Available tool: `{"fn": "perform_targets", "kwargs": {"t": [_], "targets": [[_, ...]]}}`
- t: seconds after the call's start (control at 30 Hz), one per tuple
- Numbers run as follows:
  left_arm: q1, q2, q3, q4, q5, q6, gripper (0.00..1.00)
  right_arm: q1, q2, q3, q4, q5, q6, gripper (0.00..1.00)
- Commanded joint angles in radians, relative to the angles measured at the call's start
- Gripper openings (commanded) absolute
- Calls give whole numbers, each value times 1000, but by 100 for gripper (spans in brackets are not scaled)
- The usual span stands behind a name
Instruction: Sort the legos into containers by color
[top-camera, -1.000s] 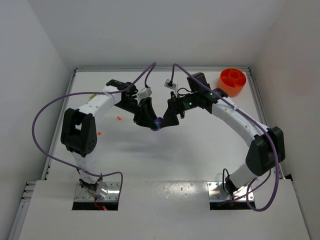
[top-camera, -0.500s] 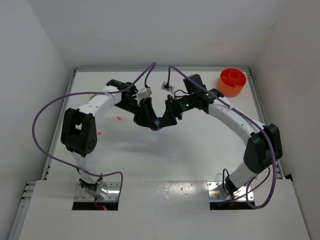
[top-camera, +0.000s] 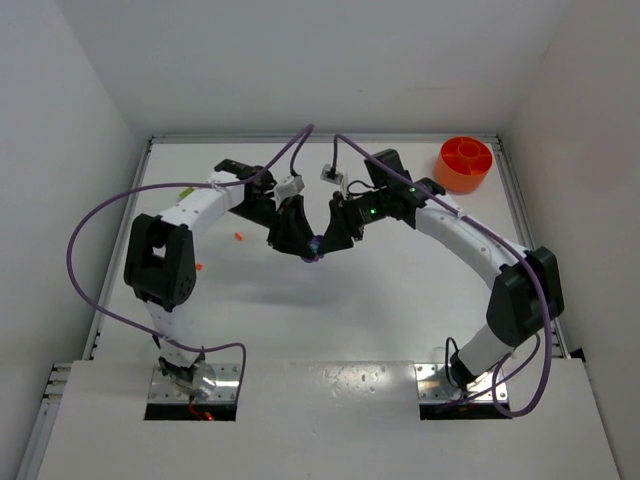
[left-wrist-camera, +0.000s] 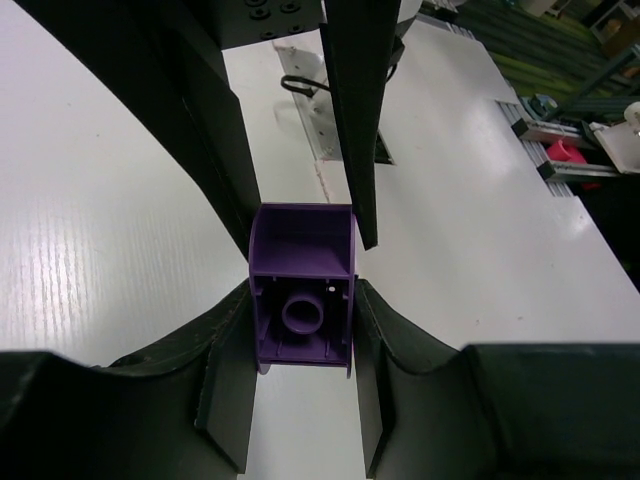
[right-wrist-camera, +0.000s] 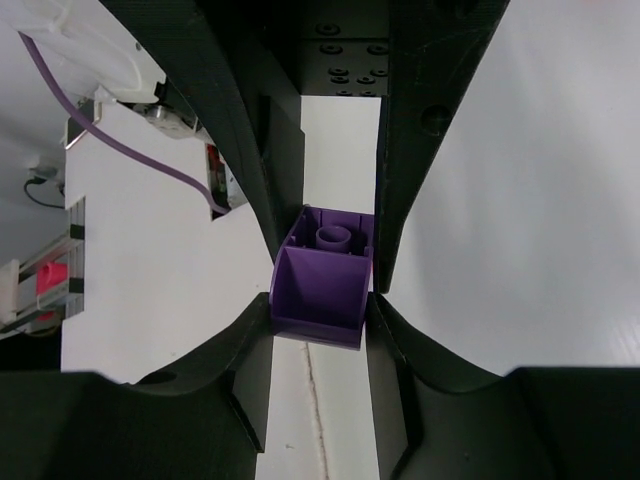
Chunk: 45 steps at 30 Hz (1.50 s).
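A purple lego (top-camera: 317, 244) hangs above the middle of the table, where the two arms meet tip to tip. My left gripper (top-camera: 308, 248) is shut on it. In the left wrist view the lego (left-wrist-camera: 302, 300) shows its hollow underside with a round tube, pinched by my left gripper (left-wrist-camera: 300, 312). My right gripper (top-camera: 326, 242) comes from the opposite side. In the right wrist view both sides of the lego (right-wrist-camera: 322, 285) touch the pads of my right gripper (right-wrist-camera: 320, 302). The orange container (top-camera: 464, 163) stands at the far right corner.
Two small orange-red legos (top-camera: 239, 236) (top-camera: 198, 266) lie on the table right of the left arm's elbow. White walls close the table on three sides. Purple cables loop above both arms.
My right gripper has closed from wide open onto the purple lego and shifted slightly left. The left gripper has kept its hold and place.
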Motion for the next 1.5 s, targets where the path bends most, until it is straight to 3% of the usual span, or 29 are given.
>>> {"fn": "perform_targets", "kwargs": {"t": [0.0,0.03,0.17,0.33,0.63,0.67,0.73,0.77,0.83,0.87,0.9,0.97,1.07,1.17,1.23,1.3,1.47], "targets": [[-10,3,35,11,116,40,40,17,-2,41,17,2,-21,18],[-10,3,35,11,116,40,43,17,-2,32,17,2,-21,12],[-10,3,35,11,93,40,53,17,-25,23,17,23,-31,6],[28,-28,17,11,68,50,69,-4,-92,-12,-12,60,-66,4],[198,-66,41,11,-38,60,85,-105,-155,-45,-57,221,-109,3],[217,-75,51,11,-55,41,100,-119,-155,-45,-66,243,-109,3],[264,-76,81,20,-116,3,100,-168,-155,-31,-89,310,-135,3],[275,-86,90,49,-142,-122,100,-182,-155,-8,-106,333,-145,3],[294,-106,81,264,-283,-366,100,-228,-115,38,-169,381,-178,2],[294,-149,68,361,-365,-631,100,-247,-68,88,-236,381,-211,2],[294,-175,52,480,-524,-695,100,-265,-51,109,-259,408,-222,2],[294,-264,6,549,-705,-752,100,-329,-20,147,-272,453,-231,2],[281,-392,-88,760,-875,-862,100,-406,46,233,-304,545,-276,2],[261,-435,-135,836,-1045,-1003,100,-493,133,386,-364,579,-311,2],[261,-421,-101,781,-1063,-1043,100,-533,220,498,-425,590,-363,2],[261,-396,-49,726,-1000,-1015,100,-588,274,564,-471,590,-420,2],[289,-396,-89,724,-823,-1002,100,-662,458,848,-607,599,-530,2]]}}
